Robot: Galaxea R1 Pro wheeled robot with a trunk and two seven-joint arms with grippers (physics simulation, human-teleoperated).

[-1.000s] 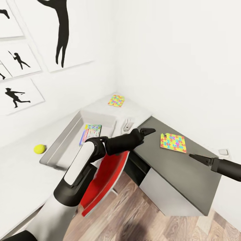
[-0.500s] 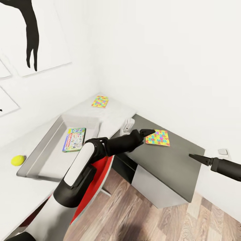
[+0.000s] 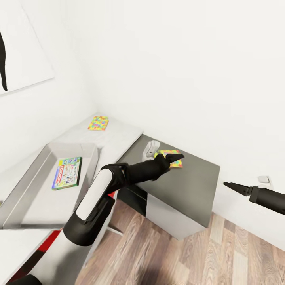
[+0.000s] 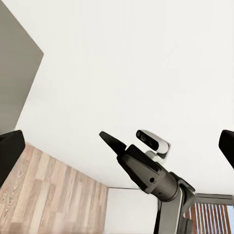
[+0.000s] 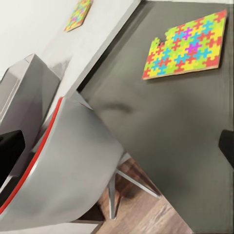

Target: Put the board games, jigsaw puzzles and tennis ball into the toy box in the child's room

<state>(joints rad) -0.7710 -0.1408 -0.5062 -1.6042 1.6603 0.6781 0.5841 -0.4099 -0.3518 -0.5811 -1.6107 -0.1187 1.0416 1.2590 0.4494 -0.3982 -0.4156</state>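
A child's room in a home, seen at the corner desk.

White walls meet over a pale desk (image 3: 118, 132) with a lower dark grey cabinet (image 3: 190, 186) beside it, on a wood-plank floor (image 3: 206, 253). Toys mark it as a child's place: two bright jigsaw puzzles, one on the desk (image 3: 98, 123) and one on the cabinet (image 5: 187, 46), and a board game (image 3: 67, 173) lying in a big grey toy box (image 3: 23, 186). A red-edged chair (image 5: 68, 170) stands at the desk, and a black silhouette picture (image 3: 19, 51) hangs on the wall.
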